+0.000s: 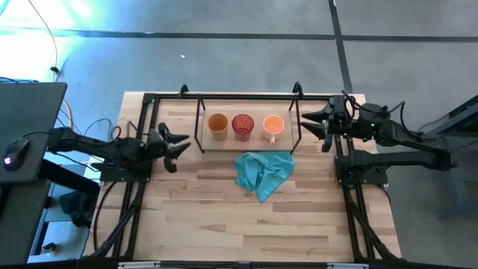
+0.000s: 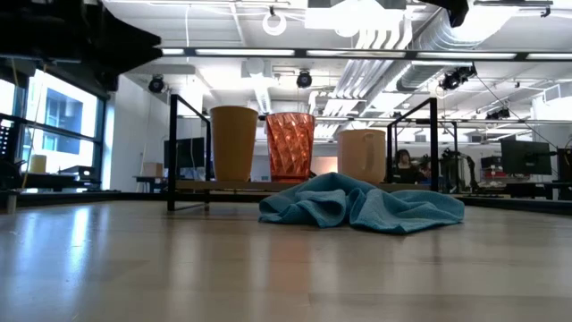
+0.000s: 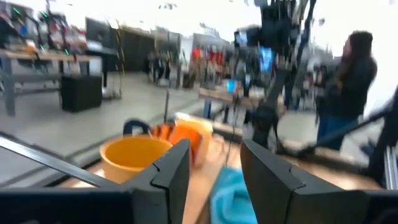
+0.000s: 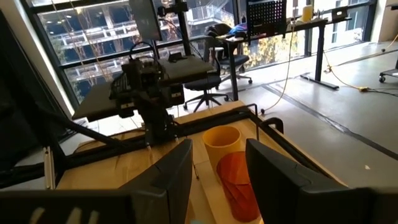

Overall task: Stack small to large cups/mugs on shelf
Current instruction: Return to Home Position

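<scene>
Three cups stand upright in a row on the shelf's wooden board: the amber-brown cup at the left, the red ribbed cup in the middle, the light orange mug at the right, its handle toward the near edge. In the low view they read amber-brown cup, red cup, mug. My left gripper hangs open just left of the shelf, touching nothing. My right gripper hangs open just right of the shelf, fingers pointing at the mug.
A crumpled teal cloth lies on the table right in front of the shelf, below the mug. The shelf's black frame posts stand at its ends. A person stands in the room beyond. Bare table spreads toward the near edge.
</scene>
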`<action>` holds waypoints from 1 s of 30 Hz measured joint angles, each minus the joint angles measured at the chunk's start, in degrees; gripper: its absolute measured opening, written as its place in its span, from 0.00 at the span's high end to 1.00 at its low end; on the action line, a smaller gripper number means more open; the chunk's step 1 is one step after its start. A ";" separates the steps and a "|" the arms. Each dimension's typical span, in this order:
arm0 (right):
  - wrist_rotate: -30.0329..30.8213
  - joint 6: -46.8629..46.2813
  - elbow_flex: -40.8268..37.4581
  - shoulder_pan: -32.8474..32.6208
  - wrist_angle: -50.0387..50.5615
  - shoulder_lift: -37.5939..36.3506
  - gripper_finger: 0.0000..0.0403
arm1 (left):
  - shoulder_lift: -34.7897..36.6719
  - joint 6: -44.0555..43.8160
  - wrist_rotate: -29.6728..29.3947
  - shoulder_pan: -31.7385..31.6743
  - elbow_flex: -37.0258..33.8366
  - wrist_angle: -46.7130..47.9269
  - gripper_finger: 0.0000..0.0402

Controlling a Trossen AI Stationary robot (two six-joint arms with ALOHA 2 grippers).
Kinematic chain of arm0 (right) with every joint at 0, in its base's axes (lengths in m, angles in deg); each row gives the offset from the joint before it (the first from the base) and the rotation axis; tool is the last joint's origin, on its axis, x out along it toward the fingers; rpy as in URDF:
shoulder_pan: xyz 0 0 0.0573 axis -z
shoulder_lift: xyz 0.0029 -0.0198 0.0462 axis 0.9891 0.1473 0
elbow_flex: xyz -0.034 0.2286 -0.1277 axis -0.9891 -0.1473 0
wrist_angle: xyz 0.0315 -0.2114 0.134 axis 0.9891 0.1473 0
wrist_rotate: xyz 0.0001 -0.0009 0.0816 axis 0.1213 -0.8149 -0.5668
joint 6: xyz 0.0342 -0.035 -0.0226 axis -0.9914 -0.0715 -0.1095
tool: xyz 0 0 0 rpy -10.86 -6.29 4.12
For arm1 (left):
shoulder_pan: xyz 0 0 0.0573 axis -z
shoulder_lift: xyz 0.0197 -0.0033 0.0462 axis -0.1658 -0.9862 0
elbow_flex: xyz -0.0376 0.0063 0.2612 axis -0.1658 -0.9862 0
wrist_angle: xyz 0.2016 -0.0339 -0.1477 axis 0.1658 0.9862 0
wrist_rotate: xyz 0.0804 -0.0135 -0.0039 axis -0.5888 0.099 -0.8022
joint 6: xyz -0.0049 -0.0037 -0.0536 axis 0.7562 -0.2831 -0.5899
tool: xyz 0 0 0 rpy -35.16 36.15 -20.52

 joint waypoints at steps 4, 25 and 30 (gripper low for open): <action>-0.04 -0.02 0.00 0.00 -0.36 -0.06 0.65 | 11.21 1.40 -0.38 0.00 -2.73 1.95 0.74; -0.83 -3.43 0.00 3.51 -1.60 -0.12 0.65 | 18.82 9.95 -1.59 0.00 -3.34 10.79 0.88; -0.99 -5.08 0.01 4.84 -1.60 -0.12 0.65 | 18.79 10.24 1.64 0.00 -5.07 10.05 0.88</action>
